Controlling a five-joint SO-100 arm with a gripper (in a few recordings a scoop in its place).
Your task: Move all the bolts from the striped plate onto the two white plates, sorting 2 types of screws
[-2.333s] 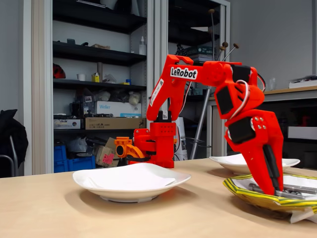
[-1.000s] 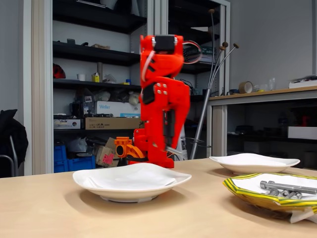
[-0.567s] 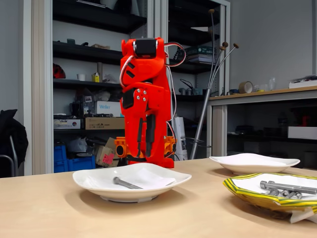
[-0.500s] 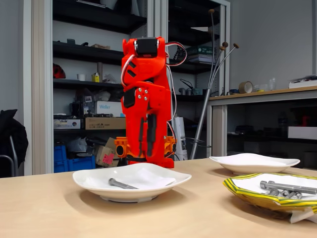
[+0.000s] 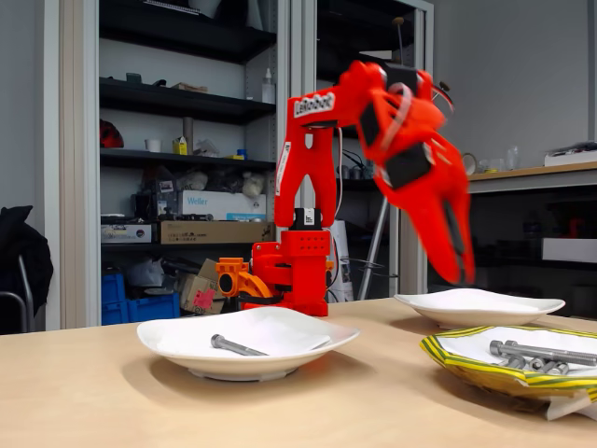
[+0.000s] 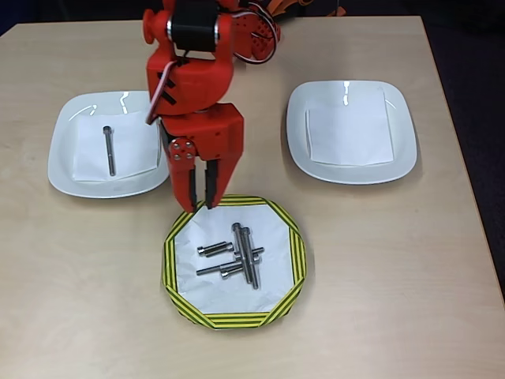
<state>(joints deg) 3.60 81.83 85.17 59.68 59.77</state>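
The striped plate (image 6: 169, 267) (image 5: 464, 362) lies at the table's front and holds several grey bolts (image 6: 237, 254) (image 5: 539, 354), long and short, on white paper. One long bolt (image 6: 109, 150) (image 5: 233, 346) rests on the left white plate (image 6: 61, 167) (image 5: 166, 342). On the right white plate (image 6: 297, 136) (image 5: 478, 306) there is just a sheet of paper. My red gripper (image 6: 201, 205) (image 5: 455, 266) hangs over the far left rim of the striped plate, pointing down. Its fingers stand a little apart with nothing between them. In the fixed view it is blurred by motion.
The arm's base (image 5: 291, 271) stands at the back of the wooden table (image 6: 410, 276). Shelves and a desk stand behind the table in the fixed view. Bare tabletop lies right of the striped plate and along the front edge.
The gripper carried a long bolt from the striped plate, let it fall on the left white plate, then swung back right to the striped plate's edge.
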